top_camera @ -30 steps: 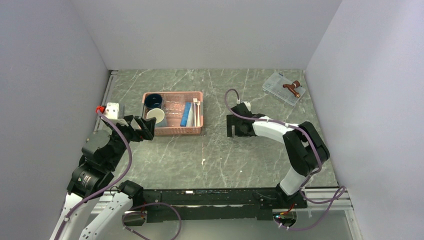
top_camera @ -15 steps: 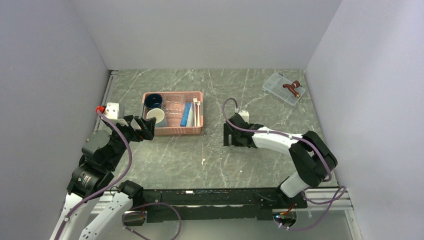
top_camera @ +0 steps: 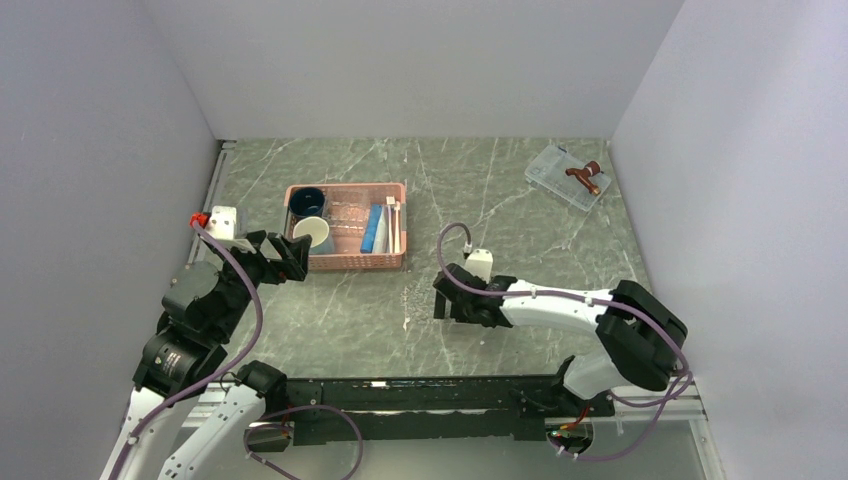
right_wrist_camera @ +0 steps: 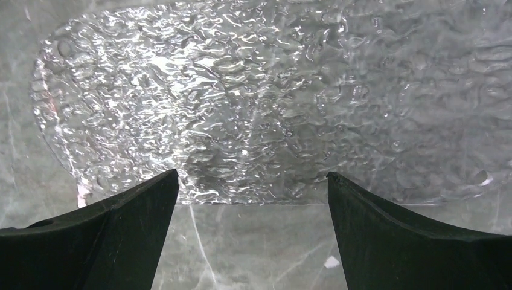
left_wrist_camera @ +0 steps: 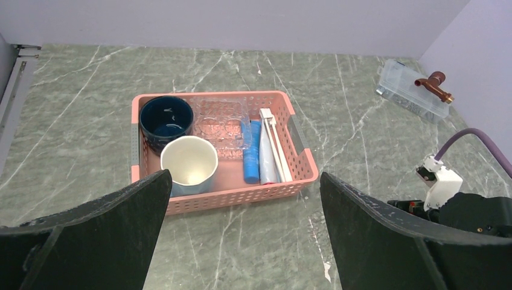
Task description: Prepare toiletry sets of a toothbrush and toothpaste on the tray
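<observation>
The clear, textured tray [right_wrist_camera: 272,103] lies flat on the table. It fills the right wrist view just ahead of my right gripper [right_wrist_camera: 252,175] [top_camera: 440,298], which is open and empty, with its fingertips over the tray's near edge. In the pink basket [top_camera: 345,262] [left_wrist_camera: 238,190] lie blue toothpaste tubes [left_wrist_camera: 252,151] [top_camera: 375,228] and whitish toothbrushes [left_wrist_camera: 275,145] [top_camera: 395,225] side by side at the right end. My left gripper [top_camera: 285,257] [left_wrist_camera: 246,175] hangs open and empty, near the basket's front left corner.
The basket also holds a dark blue mug [left_wrist_camera: 166,118], a white cup [left_wrist_camera: 189,162] and a clear textured piece [left_wrist_camera: 220,121]. A small clear box [top_camera: 567,177] with a copper-brown object on it sits at the back right, near the wall.
My right arm has drawn back toward the near edge, and its gripper has moved nearer and slightly left. The left arm has not moved.
</observation>
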`<state>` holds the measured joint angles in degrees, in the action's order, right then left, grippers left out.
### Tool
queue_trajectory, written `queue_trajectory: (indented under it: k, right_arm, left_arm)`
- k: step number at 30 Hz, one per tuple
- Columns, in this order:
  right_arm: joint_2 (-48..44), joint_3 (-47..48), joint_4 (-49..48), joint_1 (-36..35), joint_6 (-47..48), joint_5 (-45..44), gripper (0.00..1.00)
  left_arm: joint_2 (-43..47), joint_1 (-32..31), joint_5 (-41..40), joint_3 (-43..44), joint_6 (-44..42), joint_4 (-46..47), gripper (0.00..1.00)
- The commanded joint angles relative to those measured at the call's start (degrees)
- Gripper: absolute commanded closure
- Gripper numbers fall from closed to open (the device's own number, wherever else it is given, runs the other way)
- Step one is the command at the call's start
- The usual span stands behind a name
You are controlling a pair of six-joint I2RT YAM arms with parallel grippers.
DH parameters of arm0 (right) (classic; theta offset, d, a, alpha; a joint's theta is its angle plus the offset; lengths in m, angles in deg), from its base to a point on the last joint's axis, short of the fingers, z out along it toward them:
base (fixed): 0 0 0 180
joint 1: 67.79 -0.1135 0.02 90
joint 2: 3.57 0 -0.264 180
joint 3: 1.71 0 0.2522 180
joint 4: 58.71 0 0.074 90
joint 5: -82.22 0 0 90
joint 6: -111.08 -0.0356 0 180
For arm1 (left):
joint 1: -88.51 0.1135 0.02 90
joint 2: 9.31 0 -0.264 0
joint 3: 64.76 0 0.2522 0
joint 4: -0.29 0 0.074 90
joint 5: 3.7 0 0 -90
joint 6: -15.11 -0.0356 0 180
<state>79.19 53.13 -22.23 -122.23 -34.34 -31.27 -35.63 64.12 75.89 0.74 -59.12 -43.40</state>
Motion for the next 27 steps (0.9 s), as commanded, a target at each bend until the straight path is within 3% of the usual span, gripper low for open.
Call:
queue_trajectory:
  k: [1,8,17,27]
  right_arm:
    - [-2.18,1.28,10.03,-0.60,-4.76,-0.51,0.05]
    - [-1.80,9.00,13.80,2.44,2.58,-5.59,0.05]
    - [3.65,13.60,6.93,11.80,11.81,-1.60,0.05]
    - [14.39,20.97,3.07,15.13,17.60,0.74,0.01]
  left_arm:
    - [0.50,0.30,-0.45,-0.01,0.01,0.67,0.01]
    - [0.52,0.30,-0.37,-0.08,-0.03,0.78,0.01]
    - [0.23,0.30,-0.05,-0.08,0.07,0.82,0.01]
    - [-0.37,0.30,-0.15,-0.15,-0.03,0.73,0.01]
